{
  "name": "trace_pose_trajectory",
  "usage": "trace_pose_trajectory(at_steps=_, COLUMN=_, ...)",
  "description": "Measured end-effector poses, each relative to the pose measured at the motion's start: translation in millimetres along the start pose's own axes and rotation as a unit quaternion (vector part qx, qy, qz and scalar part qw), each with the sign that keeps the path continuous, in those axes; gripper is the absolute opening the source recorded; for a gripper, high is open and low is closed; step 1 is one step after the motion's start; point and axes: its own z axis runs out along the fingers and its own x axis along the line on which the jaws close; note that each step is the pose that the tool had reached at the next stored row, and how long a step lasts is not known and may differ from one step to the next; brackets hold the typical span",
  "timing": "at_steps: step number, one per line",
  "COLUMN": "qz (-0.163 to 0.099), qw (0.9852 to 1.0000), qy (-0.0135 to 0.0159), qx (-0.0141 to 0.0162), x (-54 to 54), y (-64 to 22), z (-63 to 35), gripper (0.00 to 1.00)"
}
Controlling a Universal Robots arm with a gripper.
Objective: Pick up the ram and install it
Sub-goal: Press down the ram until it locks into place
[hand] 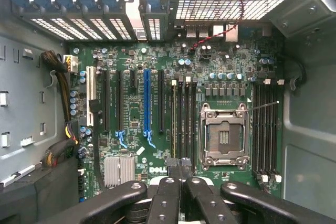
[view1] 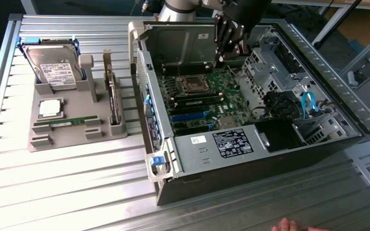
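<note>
Clenched fingers [view1: 223, 48] hanging in the upper middle of the exterior view, over the rear part of the open computer case [view1: 313, 144], above the motherboard [view1: 201, 103] and clear of it. Pressed tip to tip in the wrist view too [hand: 169, 190], with nothing seen between them.

Ram [view1: 66, 121] lying flat in a groove of the grey holder [view1: 69, 137], in the exterior view's left half, below centre, well apart from the fingers. On the same holder: hard drive [view1: 55, 67] propped up at the upper left, square silver processor chip [view1: 50, 108] just above the ram, expansion card [view1: 113, 96] standing on edge along the holder's right side, next to the case wall.

Second ram stick [view1: 198, 99] apparently seated in a slot just below the empty processor socket [view1: 194, 84] in the exterior view; in the wrist view seen edge-on [hand: 174, 119], between the blue expansion slot [hand: 146, 106] and the socket [hand: 224, 137].

Case and holder both resting on the slatted metal counter [view1: 75, 192]. Person's hand [view1: 294, 225] at the bottom edge of the exterior view, right of centre, on the counter.
</note>
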Motion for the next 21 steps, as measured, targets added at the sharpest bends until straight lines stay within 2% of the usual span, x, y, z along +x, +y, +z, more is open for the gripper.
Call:
trace_pose_trajectory(at_steps=3, qz=0.038, qw=0.9993, qy=-0.0011, qx=0.0008, x=0.0, y=-0.1, z=0.3, gripper=0.10)
trace_pose_trajectory(at_steps=5, qz=0.054, qw=0.9985, qy=-0.0016, qx=0.0011, x=0.0, y=0.0, z=0.5, gripper=0.10)
trace_pose_trajectory(at_steps=7, qz=0.075, qw=0.9972, qy=-0.0022, qx=0.0016, x=0.0, y=0.0, z=0.7, gripper=0.10)
trace_pose_trajectory(at_steps=8, qz=0.094, qw=0.9956, qy=-0.0028, qx=0.0020, x=0.0, y=0.0, z=0.9, gripper=0.10)
trace_pose_trajectory(at_steps=10, qz=0.130, qw=0.9915, qy=-0.0038, qx=0.0027, x=0.1, y=-0.1, z=1.3, gripper=0.10)
trace_pose_trajectory(at_steps=12, qz=0.146, qw=0.9893, qy=-0.0043, qx=0.0031, x=0.1, y=-0.1, z=1.4, gripper=0.10)
trace_pose_trajectory(at_steps=14, qz=0.167, qw=0.9860, qy=-0.0049, qx=0.0035, x=0.1, y=-0.1, z=1.6, gripper=0.10)
trace_pose_trajectory(at_steps=18, qz=0.205, qw=0.9787, qy=-0.0060, qx=0.0043, x=0.1, y=-0.1, z=2.0, gripper=0.10)
trace_pose_trajectory(at_steps=19, qz=0.217, qw=0.9761, qy=-0.0063, qx=0.0045, x=0.1, y=-0.1, z=2.2, gripper=0.10)
trace_pose_trajectory(at_steps=21, qz=0.233, qw=0.9724, qy=-0.0067, qx=0.0049, x=0.1, y=-0.1, z=2.4, gripper=0.10)
